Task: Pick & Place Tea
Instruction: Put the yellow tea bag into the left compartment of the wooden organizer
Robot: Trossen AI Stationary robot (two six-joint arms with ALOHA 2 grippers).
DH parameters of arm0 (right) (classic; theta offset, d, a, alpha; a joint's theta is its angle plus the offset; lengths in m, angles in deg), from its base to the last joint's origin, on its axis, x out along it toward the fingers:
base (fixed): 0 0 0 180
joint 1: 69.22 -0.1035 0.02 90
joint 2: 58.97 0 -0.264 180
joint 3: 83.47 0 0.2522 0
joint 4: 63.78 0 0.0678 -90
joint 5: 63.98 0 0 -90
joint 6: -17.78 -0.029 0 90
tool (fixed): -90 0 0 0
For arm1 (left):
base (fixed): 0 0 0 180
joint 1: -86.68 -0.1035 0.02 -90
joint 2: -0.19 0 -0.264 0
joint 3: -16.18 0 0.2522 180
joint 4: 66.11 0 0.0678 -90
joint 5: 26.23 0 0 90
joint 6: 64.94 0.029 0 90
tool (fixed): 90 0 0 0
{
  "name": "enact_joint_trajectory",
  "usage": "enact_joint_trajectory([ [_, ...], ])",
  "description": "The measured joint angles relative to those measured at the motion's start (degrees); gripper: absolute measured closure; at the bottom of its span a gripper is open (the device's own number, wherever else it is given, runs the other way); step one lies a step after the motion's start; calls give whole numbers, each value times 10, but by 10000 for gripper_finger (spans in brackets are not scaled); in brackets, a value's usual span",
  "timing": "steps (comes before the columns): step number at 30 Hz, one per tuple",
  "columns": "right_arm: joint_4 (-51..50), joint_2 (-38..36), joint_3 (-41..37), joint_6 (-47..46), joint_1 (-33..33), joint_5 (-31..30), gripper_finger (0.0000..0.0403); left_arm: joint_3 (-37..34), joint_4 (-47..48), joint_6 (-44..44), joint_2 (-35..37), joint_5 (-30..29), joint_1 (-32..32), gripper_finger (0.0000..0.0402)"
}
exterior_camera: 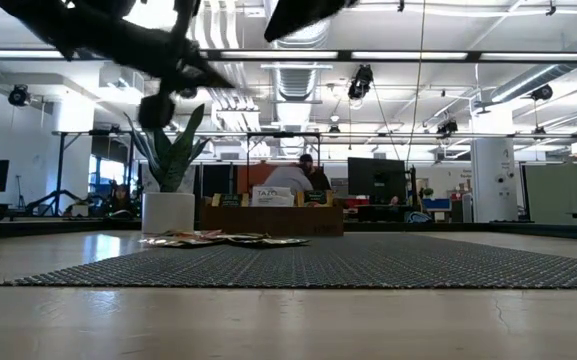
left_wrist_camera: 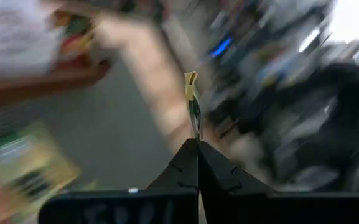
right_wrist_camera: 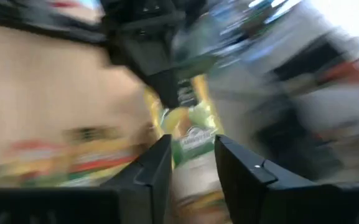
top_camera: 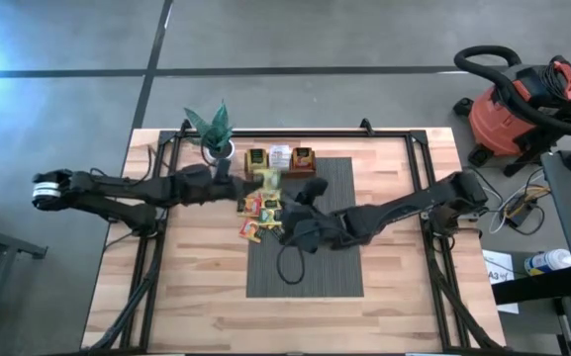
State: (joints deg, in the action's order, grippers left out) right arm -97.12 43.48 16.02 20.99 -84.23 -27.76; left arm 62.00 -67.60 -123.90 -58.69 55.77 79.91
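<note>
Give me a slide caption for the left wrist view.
Left pincer shut on a yellow-green tea sachet, held edge-on above the grey mat.

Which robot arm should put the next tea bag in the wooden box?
Probably the right, taking it from the left. The left gripper is shut on a tea sachet near the wooden tray. The right gripper is open, holding nothing.
</note>
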Motion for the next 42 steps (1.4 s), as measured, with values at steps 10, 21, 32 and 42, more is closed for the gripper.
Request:
enact_joint_trajectory([
  [10,-93,-22,18,-139,104,448,284,126,392,374,8,17,96,401],
  [21,-80,-21,30,-17,115,451,278,281,514,627,-114,-41,123,401],
  [32,-91,-21,31,-34,116,451,274,383,534,696,-217,-43,121,401],
  [42,-113,-21,29,-36,117,450,279,416,537,711,-224,-50,121,401],
])
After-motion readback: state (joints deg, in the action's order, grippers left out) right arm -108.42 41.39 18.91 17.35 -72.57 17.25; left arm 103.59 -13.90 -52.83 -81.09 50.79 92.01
